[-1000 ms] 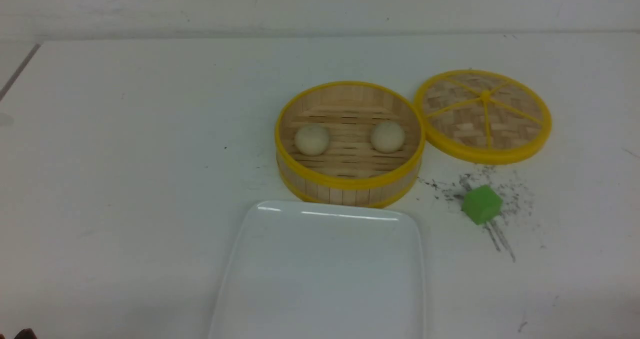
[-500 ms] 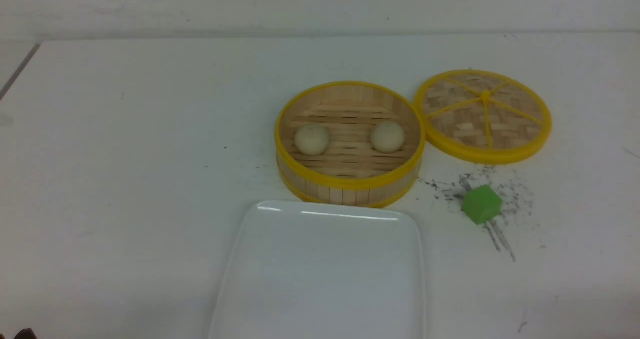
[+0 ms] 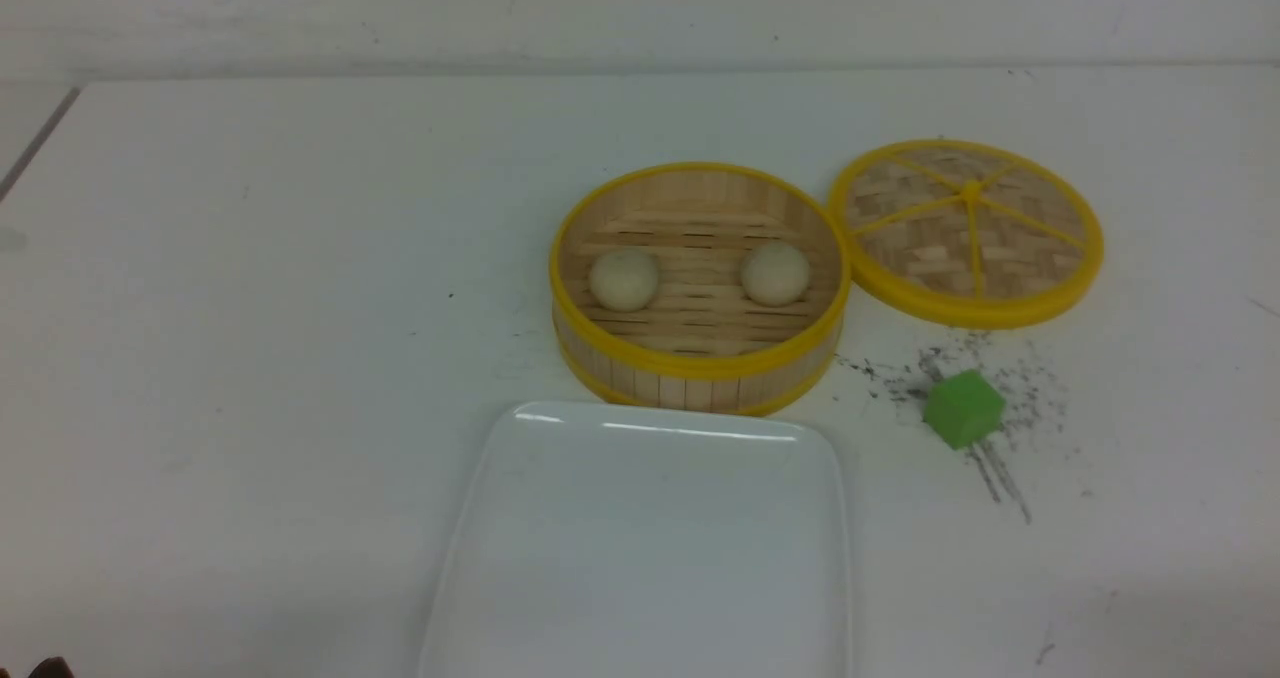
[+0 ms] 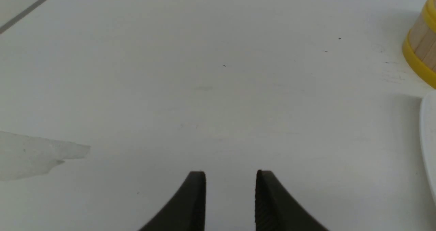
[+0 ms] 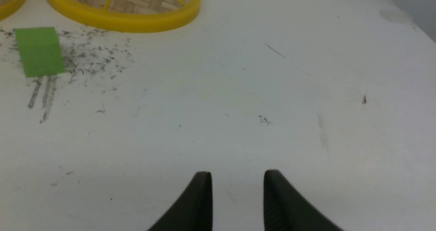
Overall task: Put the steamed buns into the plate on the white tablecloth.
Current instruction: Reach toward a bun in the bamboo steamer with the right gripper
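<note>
White tablecloth [image 3: 250,258] scuffed; steamed buns [image 3: 623,279] side by side in steamer [image 3: 690,383] just past plate's [image 3: 650,518] far edge, one nearer each arm; left gripper [image 4: 231,173] and right gripper [image 5: 237,173] spread, empty, well short.

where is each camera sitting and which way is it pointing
Front view: on the robot's side between its arms, facing forward over the plate, the steamer holding the steamed buns, the lid and the green cube; no arm clearly shows.
Left wrist view: on the left arm, facing along the open left gripper over the white tablecloth; steamer and plate edges in frame.
Right wrist view: on the right arm, facing along the open right gripper toward green cube and lid.
Shared: front and right wrist both show cube and lid.
</note>
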